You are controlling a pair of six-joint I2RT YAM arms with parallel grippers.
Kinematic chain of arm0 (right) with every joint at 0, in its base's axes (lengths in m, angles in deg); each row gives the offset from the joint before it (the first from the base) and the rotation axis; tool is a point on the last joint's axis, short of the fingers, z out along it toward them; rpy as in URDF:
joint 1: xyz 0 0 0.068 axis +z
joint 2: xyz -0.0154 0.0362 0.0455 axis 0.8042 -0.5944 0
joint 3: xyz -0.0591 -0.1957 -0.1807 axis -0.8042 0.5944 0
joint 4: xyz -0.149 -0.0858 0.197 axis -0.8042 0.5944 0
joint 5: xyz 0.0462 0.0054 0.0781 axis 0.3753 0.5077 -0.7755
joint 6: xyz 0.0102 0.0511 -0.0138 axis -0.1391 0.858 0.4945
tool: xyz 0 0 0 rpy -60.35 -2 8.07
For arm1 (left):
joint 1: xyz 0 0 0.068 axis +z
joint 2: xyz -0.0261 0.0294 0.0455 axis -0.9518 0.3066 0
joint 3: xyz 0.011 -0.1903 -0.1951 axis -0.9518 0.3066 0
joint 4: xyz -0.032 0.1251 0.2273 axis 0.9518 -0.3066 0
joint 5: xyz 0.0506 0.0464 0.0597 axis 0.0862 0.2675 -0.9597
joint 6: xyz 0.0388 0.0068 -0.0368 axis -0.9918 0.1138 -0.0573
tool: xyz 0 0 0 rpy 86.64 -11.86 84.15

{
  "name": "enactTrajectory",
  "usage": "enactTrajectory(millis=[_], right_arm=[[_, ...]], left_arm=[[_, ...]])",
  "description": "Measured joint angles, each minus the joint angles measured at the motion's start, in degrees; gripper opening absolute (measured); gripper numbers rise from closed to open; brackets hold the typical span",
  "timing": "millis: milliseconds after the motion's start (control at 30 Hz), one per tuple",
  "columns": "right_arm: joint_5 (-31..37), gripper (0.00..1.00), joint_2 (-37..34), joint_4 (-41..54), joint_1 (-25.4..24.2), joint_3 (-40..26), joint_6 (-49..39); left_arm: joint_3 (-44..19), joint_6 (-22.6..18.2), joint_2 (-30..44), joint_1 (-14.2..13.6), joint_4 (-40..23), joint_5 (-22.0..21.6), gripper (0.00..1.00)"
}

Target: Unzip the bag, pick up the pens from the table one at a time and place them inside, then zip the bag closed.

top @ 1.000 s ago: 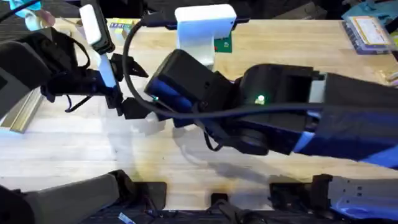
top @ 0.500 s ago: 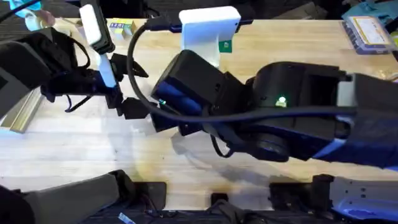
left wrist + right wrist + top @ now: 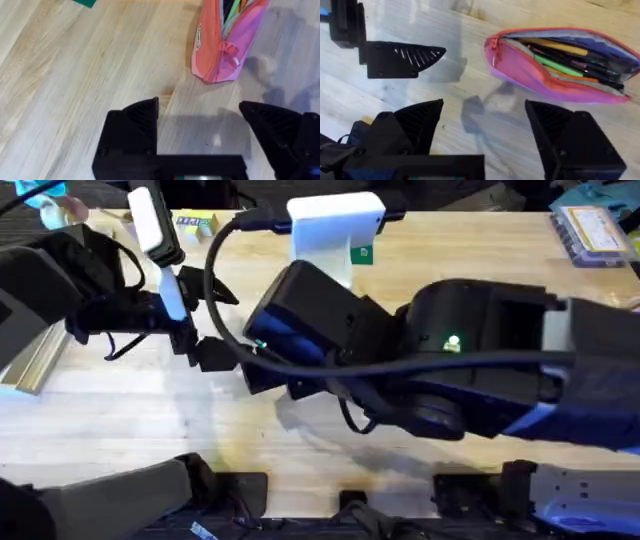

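Nearest the camera, the right arm (image 3: 450, 370) lies across the middle of the table (image 3: 120, 420). It has drawn a little toward its own side over the past second, then halted; for the last half second nothing has moved.

Its wrist camera shows the right gripper (image 3: 484, 107) with fingers spread wide and nothing between them, hanging just short of the bag (image 3: 545, 75). The bag lies flat on the wood, its zipper run open along the top, the mouth gaping. Inside lie several pens (image 3: 555, 62), among them a yellow, a green and an orange one.

Across from it the left gripper (image 3: 198, 107) is also spread and empty, above bare planks. The zipper end of the bag (image 3: 220, 50) sits just beyond its fingertips. One of its fingers (image 3: 405, 60) shows in the right wrist view, near the bag's zipper end.

No pen lies on the visible wood beside the bag. By the look of it, the loading is finished and the right arm's short retreat was a release. What is left is the zipping: one gripper to pin the fabric, the other to find the small pull.

At the far edge juts the right arm's white camera mount.
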Motion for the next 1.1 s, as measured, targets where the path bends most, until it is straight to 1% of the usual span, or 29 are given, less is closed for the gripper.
enactTrajectory(millis=[333, 567, 767, 933, 1100], right_arm=[[0.0, 0.997, -0.2, -0.8, 0.0, 0.0, 0.0], [0.0, 0.997, -3.9, -1.7, -0.1, -0.1, 0.2], [0.0, 0.997, -6.0, -2.5, -1.5, -0.1, 3.6], [0.0, 0.998, -7.2, -5.5, -3.3, -0.1, 6.7], [0.0, 0.998, -9.9, -7.1, -3.4, -0.1, 7.8]], left_arm=[[0.0, 0.0, 0.0, 0.0, 0.0, 0.0, 0.993], [0.0, 0.0, 0.0, 0.0, 0.0, 0.0, 0.993], [0.0, 0.0, 0.0, 0.0, 0.0, 0.0, 0.993], [0.0, 0.0, 0.0, 0.0, 0.0, 0.0, 0.994], [0.0, 0.0, 0.0, 0.0, 0.0, 0.0, 0.993]])
